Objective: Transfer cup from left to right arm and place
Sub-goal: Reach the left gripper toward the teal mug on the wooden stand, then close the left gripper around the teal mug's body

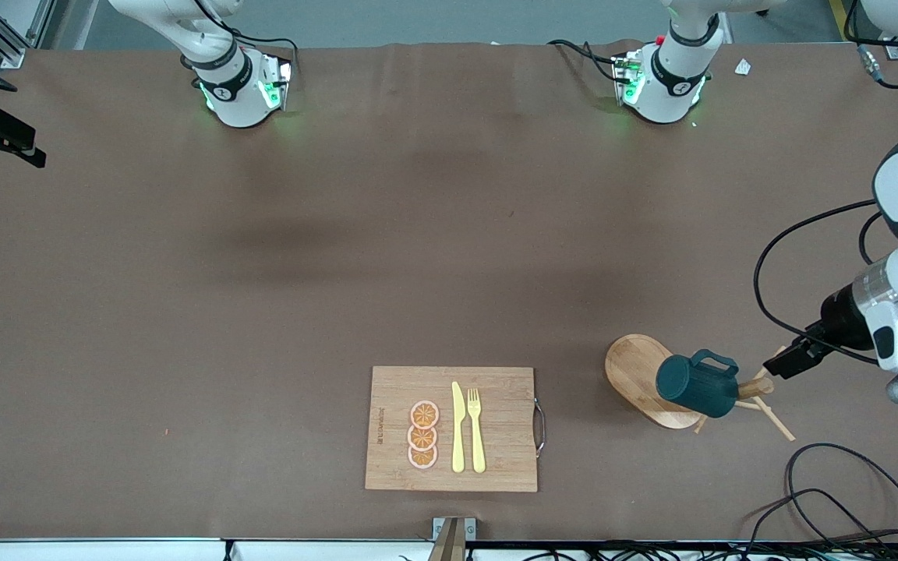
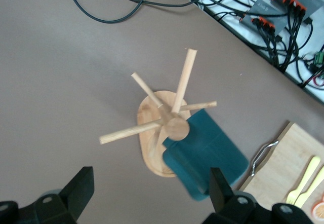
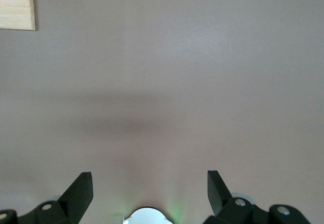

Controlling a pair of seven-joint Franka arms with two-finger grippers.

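A dark teal cup (image 1: 697,385) hangs on a peg of a wooden mug tree (image 1: 753,387), whose oval wooden base (image 1: 634,372) rests on the brown table (image 1: 340,257) toward the left arm's end. The cup's loop handle (image 1: 714,360) shows at its upper edge in the front view. In the left wrist view the cup (image 2: 205,153) lies tilted against the central post, over one edge of the base (image 2: 152,153), while the bare pegs (image 2: 183,79) splay outward. The left gripper (image 1: 796,357) hovers in the air just beside the mug tree, apart from the cup, with its jaws spread wide and nothing between them; its two dark fingers (image 2: 76,191) frame the tree in the wrist view. The right gripper (image 3: 149,193) is seen at the far left edge of the front view, poised over bare table with jaws likewise wide apart and empty; the right arm waits. Nearer to the front camera, midway along the table, lies a wooden cutting board (image 1: 394,389) with a metal handle (image 1: 540,425), bearing three orange slices (image 1: 423,435), a yellow knife (image 1: 457,427) and a yellow fork (image 1: 476,430). Black cables (image 1: 839,491) coil at the table's corner near the left arm's end.
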